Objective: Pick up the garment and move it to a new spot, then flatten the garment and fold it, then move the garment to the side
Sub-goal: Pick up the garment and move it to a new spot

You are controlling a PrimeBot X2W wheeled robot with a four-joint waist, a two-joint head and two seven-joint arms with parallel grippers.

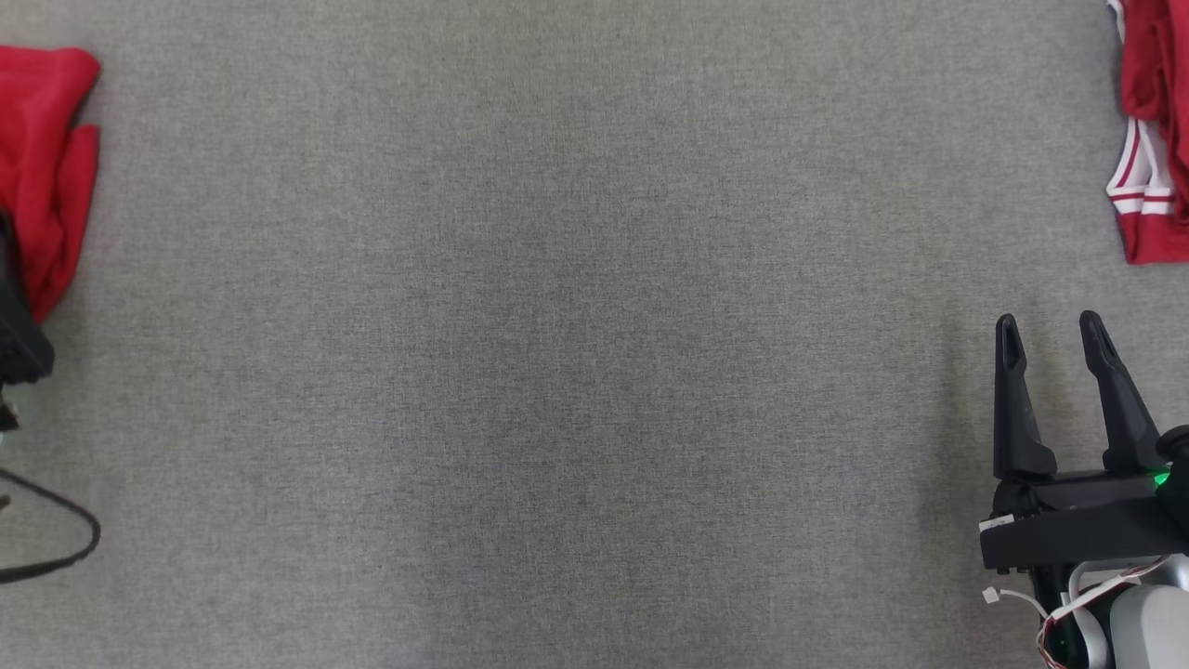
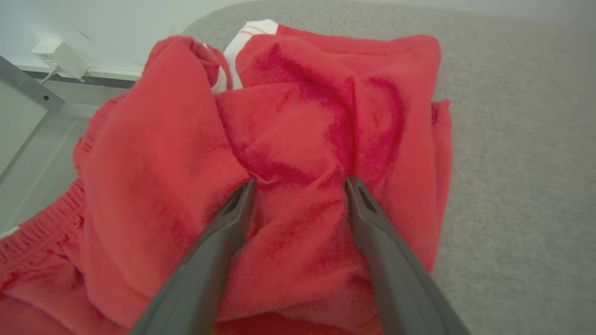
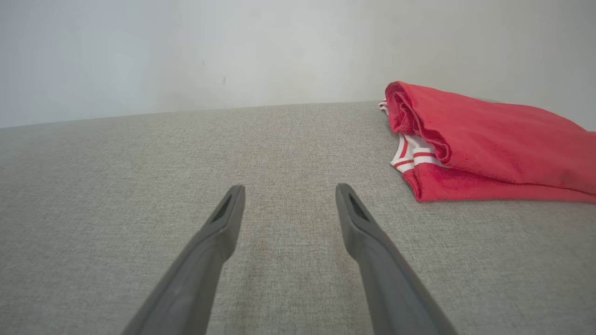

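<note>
Grey bench (image 1: pixel 557 372) carries our crumpled red garment (image 2: pixel 288 116): soft, light, floppy, so we'd pinch a raised fold (image 2: pixel 298 223). Our left hand (image 2: pixel 299 182) straddles one, wide open, empty; right hand (image 1: pixel 1049 321), also open and empty, is over bare bench.

Looks like a robot test room, not a home. Grounds: a broad work surface (image 1: pixel 557 325) covered in plain grey cloth, a bare white wall (image 3: pixel 186 46), a metal frame rail (image 2: pixel 28 83), a loose black cable (image 1: pixel 65 548).
</note>
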